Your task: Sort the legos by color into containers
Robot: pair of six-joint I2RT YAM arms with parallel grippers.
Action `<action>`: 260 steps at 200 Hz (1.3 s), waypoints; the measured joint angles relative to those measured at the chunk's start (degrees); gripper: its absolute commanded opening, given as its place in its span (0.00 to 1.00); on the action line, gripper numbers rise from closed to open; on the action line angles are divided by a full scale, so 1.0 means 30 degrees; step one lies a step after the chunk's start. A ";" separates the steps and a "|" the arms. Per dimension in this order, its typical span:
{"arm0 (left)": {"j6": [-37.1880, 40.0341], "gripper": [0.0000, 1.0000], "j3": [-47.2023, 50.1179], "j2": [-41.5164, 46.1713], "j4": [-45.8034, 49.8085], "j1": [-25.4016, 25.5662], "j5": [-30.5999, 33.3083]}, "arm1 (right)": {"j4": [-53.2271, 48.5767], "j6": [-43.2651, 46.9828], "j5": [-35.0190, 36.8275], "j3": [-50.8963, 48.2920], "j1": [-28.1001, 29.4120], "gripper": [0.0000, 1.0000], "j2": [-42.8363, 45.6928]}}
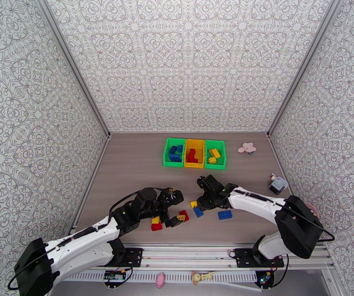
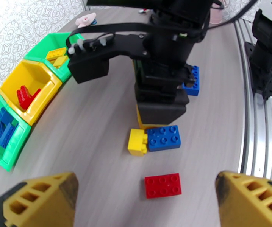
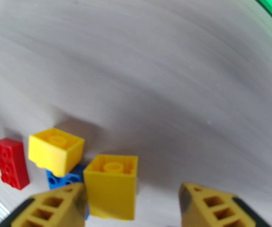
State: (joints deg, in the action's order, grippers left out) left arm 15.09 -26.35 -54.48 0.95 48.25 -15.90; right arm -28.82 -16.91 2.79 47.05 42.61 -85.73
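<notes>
Within the right gripper [image 3: 130, 190] sits 1 yellow lego [image 3: 111, 184].

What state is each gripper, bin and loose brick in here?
Left gripper: open, holding nothing.
Right gripper: open, fingers astride yellow brick, not clamped.
Left green bin: holds blue bricks.
Yellow bin: holds red bricks.
Right green bin: holds yellow bricks.
Red brick: loose on table.
</notes>
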 measured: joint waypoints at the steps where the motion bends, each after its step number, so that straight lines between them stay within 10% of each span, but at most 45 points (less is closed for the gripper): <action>1: -0.0007 1.00 0.0007 0.0000 -0.0007 0.0000 0.0000 | -0.0007 -0.0058 0.0000 0.0000 -0.0007 0.60 0.0007; 64: 0.0554 1.00 0.0758 0.0168 -0.0423 0.0007 0.0015 | 0.0109 0.0000 -0.0576 0.0000 -0.0080 0.65 0.0000; 260: 0.0044 1.00 0.1996 0.0401 -0.2703 0.0211 0.0248 | 0.1304 -0.0087 -0.0641 0.0000 -0.0080 0.37 -0.1005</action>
State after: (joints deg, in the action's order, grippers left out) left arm 15.22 -20.36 -53.28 -7.16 48.88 -15.16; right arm -24.91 -17.17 0.86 47.05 42.37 -88.75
